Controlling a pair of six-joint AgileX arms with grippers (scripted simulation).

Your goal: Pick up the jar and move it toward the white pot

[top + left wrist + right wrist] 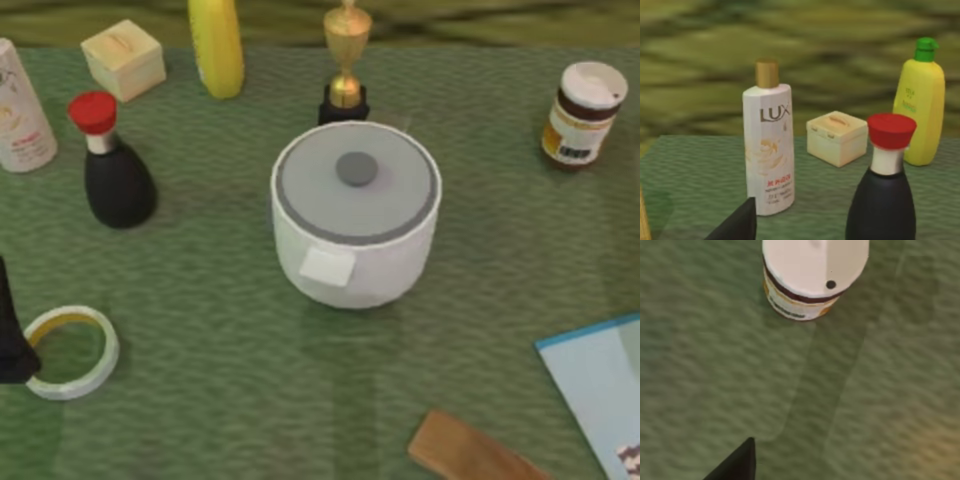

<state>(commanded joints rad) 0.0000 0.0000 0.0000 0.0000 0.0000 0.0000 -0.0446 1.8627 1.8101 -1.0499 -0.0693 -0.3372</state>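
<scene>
The jar (582,115), dark brown with a white lid and a yellow-and-white label, stands upright at the table's far right. The white pot (390,260), with a grey lid and a square side handle, sits at the centre, well to the jar's left. My right gripper (785,462) hovers above the cloth, short of the jar (810,275), and is out of the top view. Only one dark fingertip (744,462) shows, with nothing against its inner edge, so it is open and empty. My left arm (10,330) is parked at the left edge, its gripper (790,225) open.
A black bottle with a red cap (115,170), a white bottle (20,110), a cream box (123,60), a yellow bottle (217,45) and a gold trophy (346,60) ring the pot's back and left. A tape roll (70,352), a wooden piece (470,455) and a blue book (600,390) lie in front.
</scene>
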